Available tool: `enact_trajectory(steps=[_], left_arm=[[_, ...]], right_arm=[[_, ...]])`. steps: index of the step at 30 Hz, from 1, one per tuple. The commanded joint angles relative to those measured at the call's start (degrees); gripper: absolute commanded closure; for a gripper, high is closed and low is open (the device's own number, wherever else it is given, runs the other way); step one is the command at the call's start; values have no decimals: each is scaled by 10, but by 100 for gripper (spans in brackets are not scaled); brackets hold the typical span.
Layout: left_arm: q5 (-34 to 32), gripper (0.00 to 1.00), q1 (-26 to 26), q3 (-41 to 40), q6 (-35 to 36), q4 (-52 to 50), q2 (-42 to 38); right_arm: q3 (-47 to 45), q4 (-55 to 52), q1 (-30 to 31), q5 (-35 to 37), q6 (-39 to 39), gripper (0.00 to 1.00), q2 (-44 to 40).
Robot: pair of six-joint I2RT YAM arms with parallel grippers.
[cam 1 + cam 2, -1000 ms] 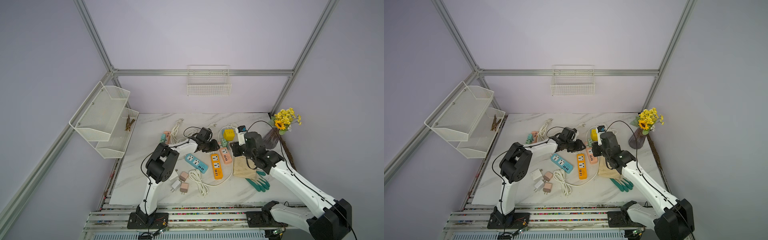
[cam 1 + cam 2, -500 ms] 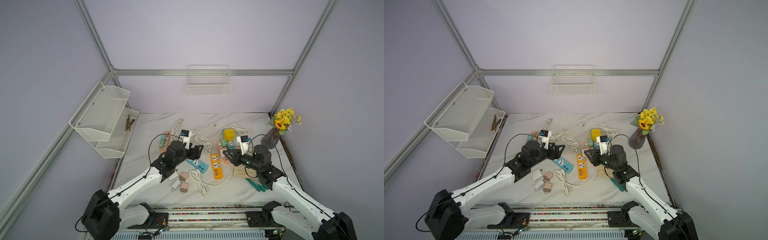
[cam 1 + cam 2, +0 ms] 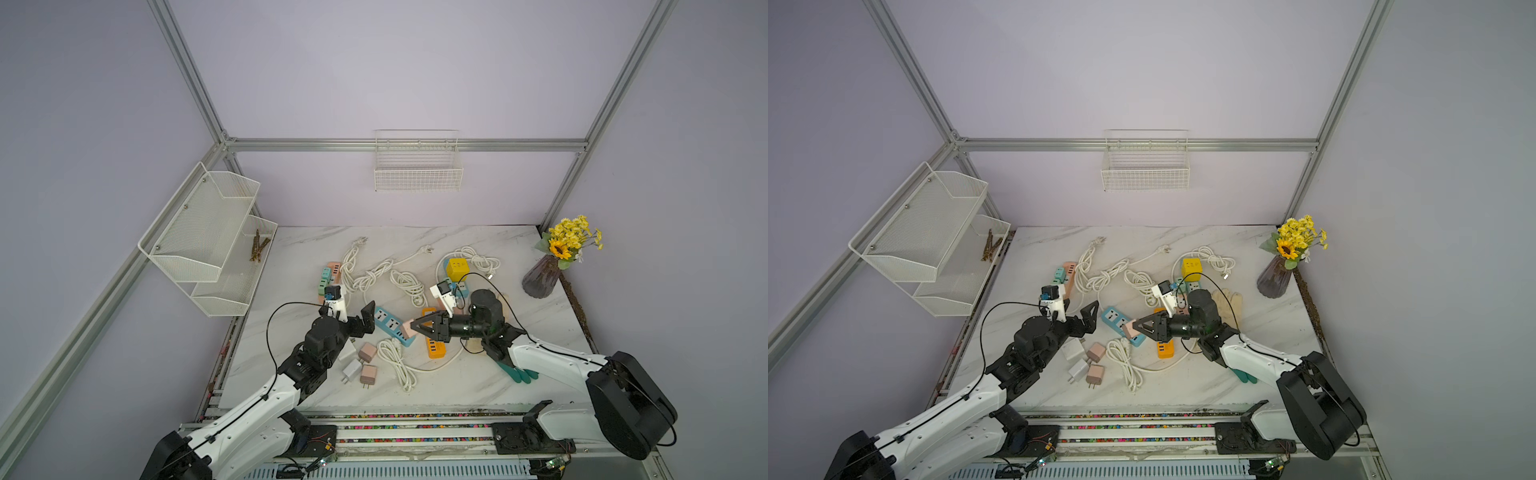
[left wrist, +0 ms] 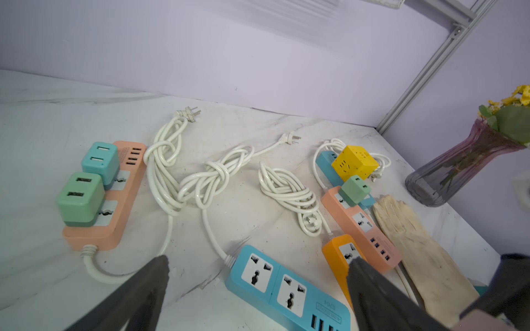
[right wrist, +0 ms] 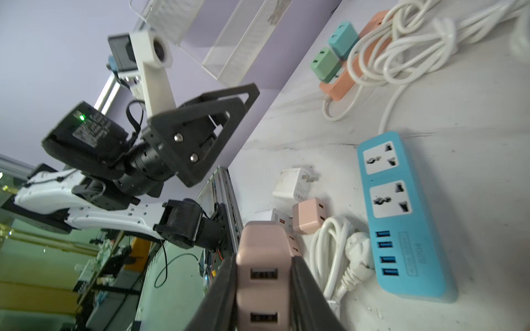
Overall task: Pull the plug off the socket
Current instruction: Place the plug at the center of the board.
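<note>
My right gripper (image 5: 263, 263) is shut on a pink cube plug (image 5: 262, 258) with two USB ports, and holds it in the air. In both top views the pink plug (image 3: 407, 328) (image 3: 1128, 328) hangs over the near end of the blue socket strip (image 3: 388, 324) (image 3: 1113, 319). Both wall sockets of the blue strip (image 4: 286, 289) (image 5: 401, 217) stand bare. My left gripper (image 3: 362, 325) (image 4: 258, 262) is open and holds nothing, hovering just left of the strip.
Loose pink (image 3: 368, 353) and white plugs (image 3: 352, 370) lie by a cable coil at the front. An orange strip (image 3: 434, 347), a pink strip with green and teal plugs (image 3: 330, 276), a yellow cube socket (image 3: 457, 268), white cables, gloves and a vase (image 3: 540, 278) surround the spot.
The left gripper has risen and moved left, and the right one has drawn back from the rear middle of the table toward the front. The left gripper has opened wide. The right gripper stays shut and now sits over the blue strip.
</note>
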Motion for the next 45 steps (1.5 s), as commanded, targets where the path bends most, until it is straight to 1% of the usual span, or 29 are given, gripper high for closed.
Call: enact_trajectory(steps=[1, 8, 13, 16, 18, 21, 27, 32, 36, 41, 43, 45], left_arm=[[-58, 0, 7, -20, -29, 29, -30], [-95, 0, 24, -38, -59, 26, -43], [-100, 0, 35, -49, -66, 40, -35], [-101, 0, 40, -50, -68, 39, -35], [-102, 0, 41, -51, -68, 39, -38], [-104, 0, 41, -52, -68, 37, -46], [-106, 0, 41, -58, -67, 34, -69], [-100, 0, 41, -59, -70, 36, -74], [-94, 0, 41, -59, -71, 38, -72], [-84, 0, 41, -59, -73, 42, -70], [-83, 0, 41, -59, -72, 42, -70], [-81, 0, 41, -59, -72, 43, -73]], right_arm=[[31, -39, 35, 27, -53, 80, 29], [64, -32, 79, 67, -46, 79, 93], [111, -29, 99, 112, -10, 78, 174], [166, -71, 113, 146, -7, 78, 220], [217, -122, 123, 180, -19, 78, 251], [282, -165, 131, 205, -24, 76, 297], [382, -228, 141, 229, -36, 74, 366], [434, -271, 154, 233, -49, 72, 402], [462, -307, 165, 249, -65, 61, 413], [470, -334, 168, 286, -87, 49, 396], [470, -345, 169, 303, -98, 46, 382], [468, -355, 168, 321, -111, 45, 365]])
